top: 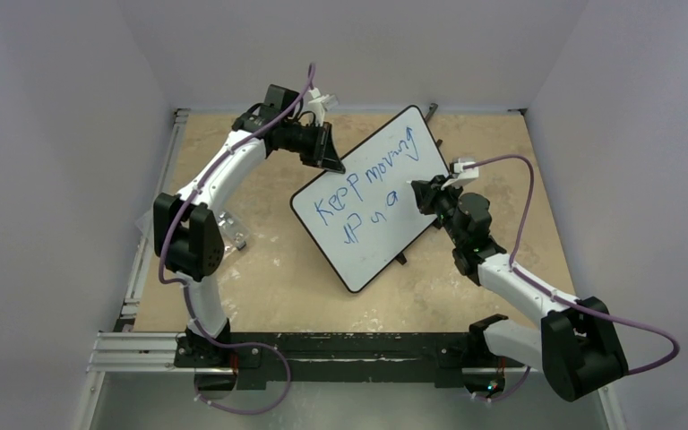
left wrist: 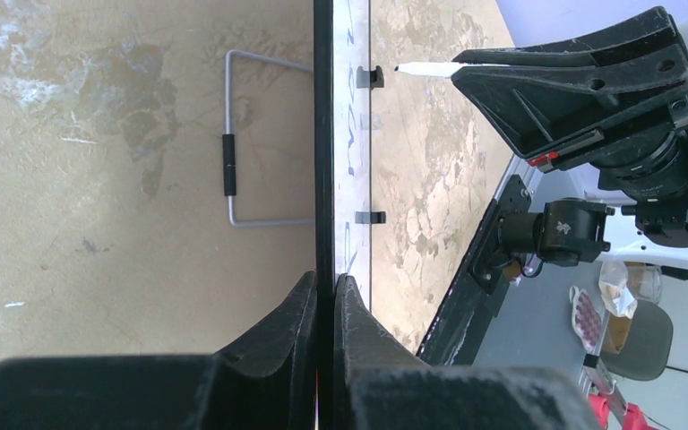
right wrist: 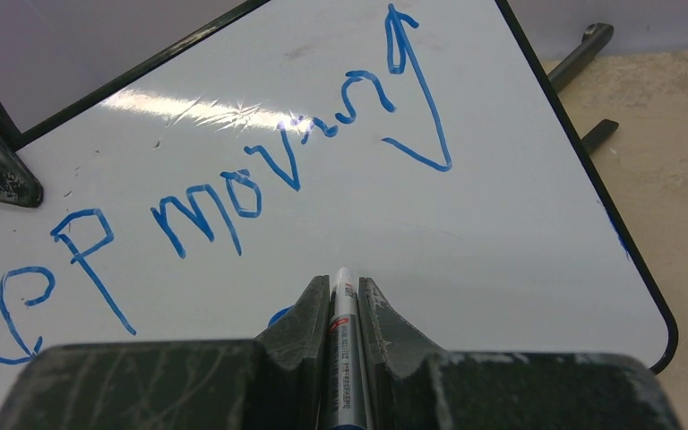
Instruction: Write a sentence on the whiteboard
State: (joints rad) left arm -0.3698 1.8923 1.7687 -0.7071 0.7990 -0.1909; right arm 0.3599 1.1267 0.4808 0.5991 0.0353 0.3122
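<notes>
The whiteboard (top: 372, 235) was held tilted near the far edge of the tabletop (top: 278, 278), pinched by the closed left gripper (top: 331, 159). A marker (right wrist: 344, 345) was clamped in the right gripper (top: 420, 193). The sentence (top: 383, 168) was judged nearly finished

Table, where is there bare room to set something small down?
Bare table shows between the near corner of the whiteboard and the base rail, and at the far right corner. The middle is crowded: the left gripper clamps the whiteboard and the right gripper holds a marker over it.
</notes>
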